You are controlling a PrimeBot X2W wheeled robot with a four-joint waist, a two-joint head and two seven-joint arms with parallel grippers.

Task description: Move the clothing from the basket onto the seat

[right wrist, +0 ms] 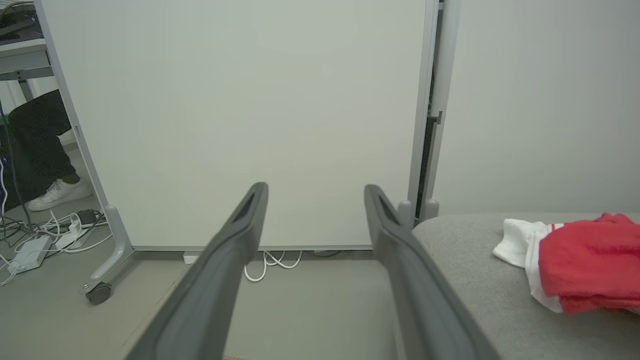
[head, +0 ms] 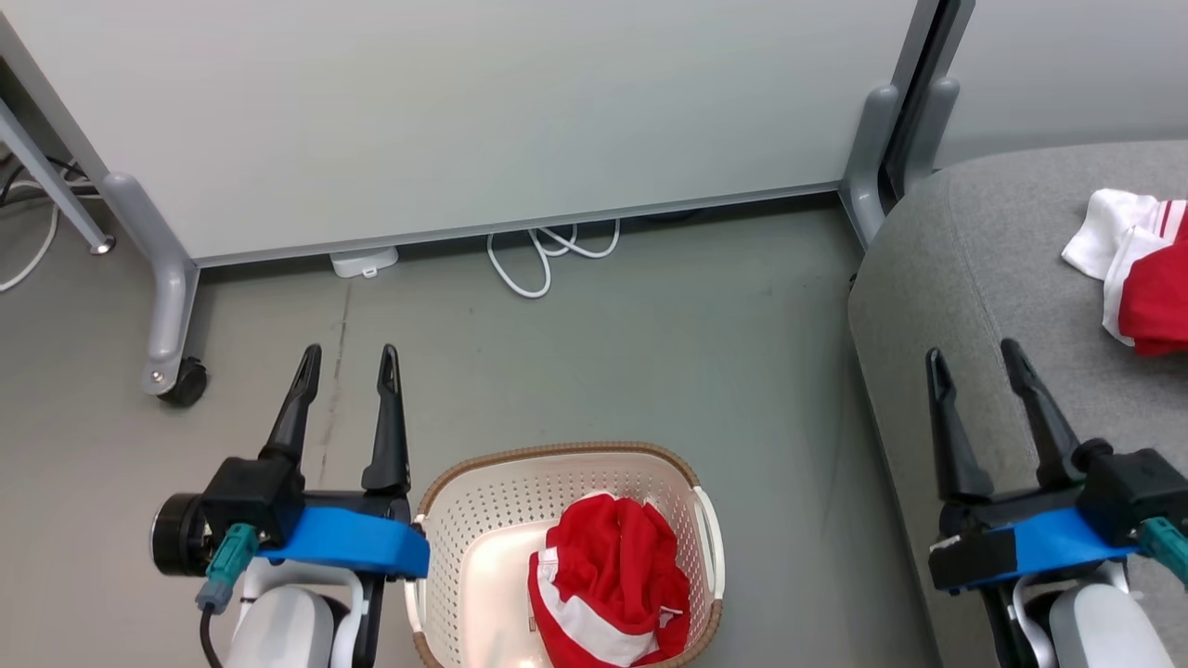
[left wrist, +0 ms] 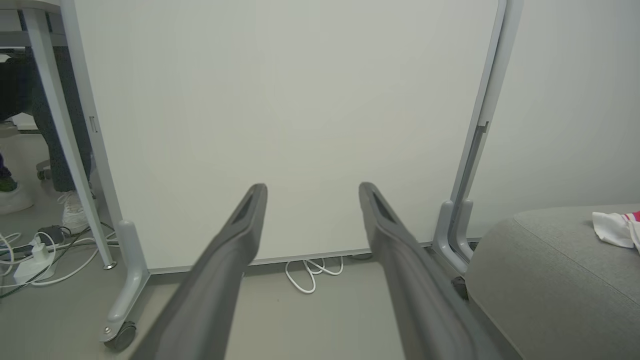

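Down on the grey floor [head: 650, 353] before us sits the cream perforated plastic laundry basket [head: 483, 520] with its brown woven-look rim. Inside it, toward its right side, we see a crumpled red sports garment with white stripes [head: 608, 580]. Off to our right is the large grey fabric sofa seat [head: 984, 269], where another red and white garment [head: 1146, 278] lies. Our left gripper [head: 350, 357] hovers just left of the basket, its two long dark fingers spread apart and holding nothing. Our right gripper [head: 970, 351] hangs over the seat's left part, fingers likewise parted and empty. Beyond stands a white wheeled partition panel [head: 464, 111] with a looped white cable [head: 548, 255] beneath it.
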